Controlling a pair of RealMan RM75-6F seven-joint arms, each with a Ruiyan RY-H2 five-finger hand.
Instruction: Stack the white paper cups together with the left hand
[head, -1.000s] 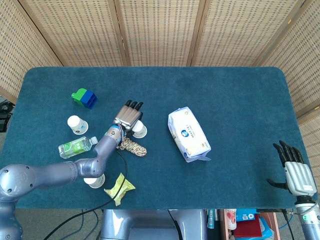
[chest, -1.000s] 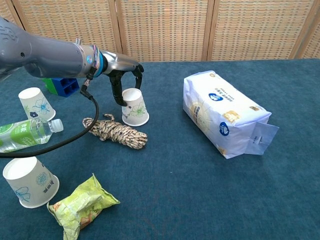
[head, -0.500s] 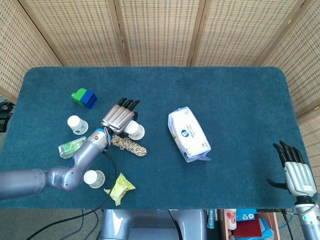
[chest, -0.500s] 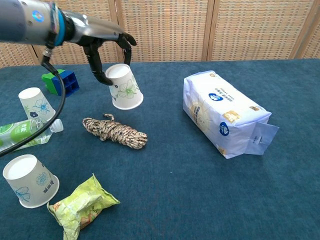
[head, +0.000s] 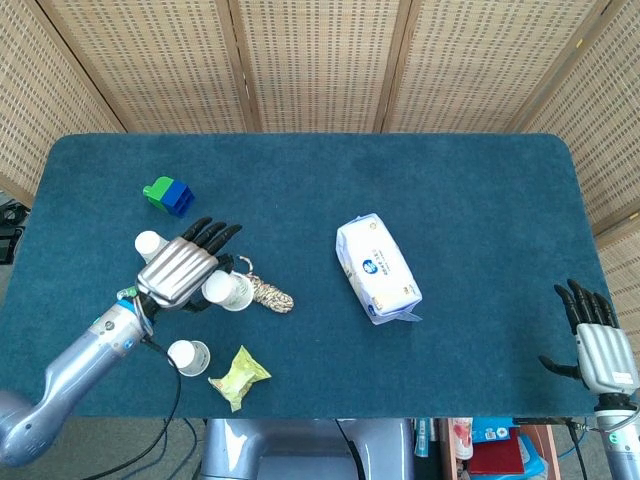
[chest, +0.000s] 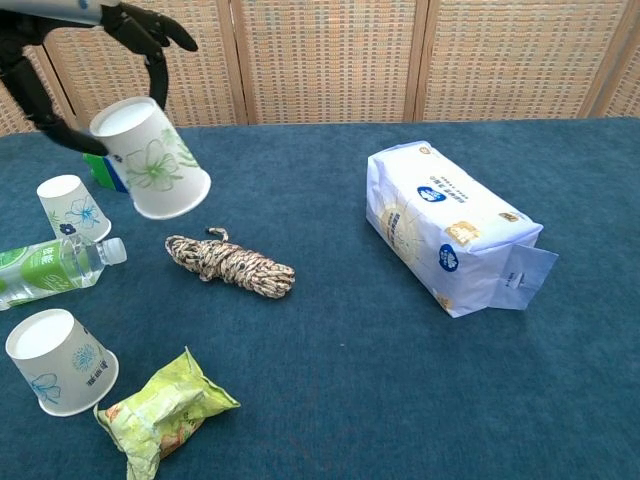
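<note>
A: Blue carpeted worktop (head: 480, 200), wicker screens behind. Left hand (head: 178, 273) has its fingers (chest: 150, 22) wrapped round an upside-down white flower-print paper cup (chest: 152, 160), lifted clear, left side.

B: Probably so it drops over another upturned cup (chest: 72, 207). Right hand (head: 598, 345) idles, fingers spread, empty.

L hand (chest: 90, 40) holds cup (chest: 150, 160) tilted, above rope (chest: 232, 265).

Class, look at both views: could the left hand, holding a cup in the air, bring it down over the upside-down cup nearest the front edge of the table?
Probably yes. The left hand holds its cup lifted clear, and nothing covers the front cup; only the green packet lies close beside it.
</note>
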